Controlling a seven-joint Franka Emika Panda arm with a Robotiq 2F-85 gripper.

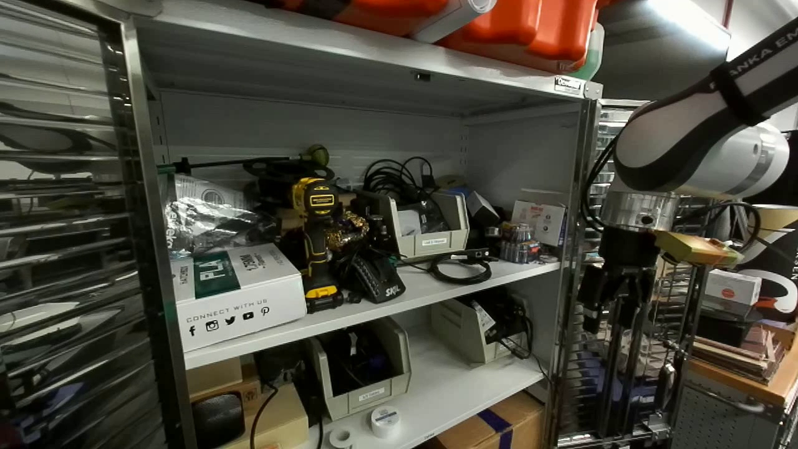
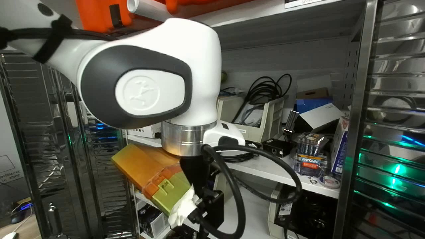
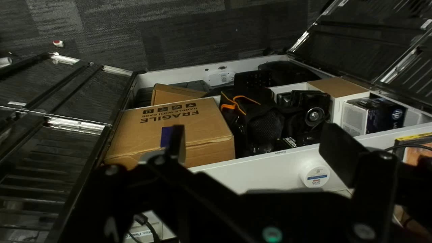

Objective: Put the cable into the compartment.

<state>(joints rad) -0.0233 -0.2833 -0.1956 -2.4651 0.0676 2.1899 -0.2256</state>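
A coiled black cable (image 1: 461, 271) lies on the front edge of the white middle shelf, in front of a beige bin. It also shows in an exterior view (image 2: 237, 157), partly behind the arm. The compartment (image 1: 523, 143) is the tall grey-walled bay above that shelf; it also shows in an exterior view (image 2: 298, 54). My gripper (image 1: 610, 315) hangs pointing down, outside the rack beside its upright, apart from the cable. In the wrist view the gripper (image 3: 258, 141) has its fingers wide apart with nothing between them. The cable is out of the wrist view.
The bay holds a white box (image 1: 240, 293), a yellow drill (image 1: 317, 243), a beige bin (image 1: 433, 240) and battery packs (image 1: 520, 243). Metal louvred doors (image 1: 68, 237) stand open. The lower bay has bins (image 1: 361, 399). A cardboard box (image 3: 175, 125) lies lower down.
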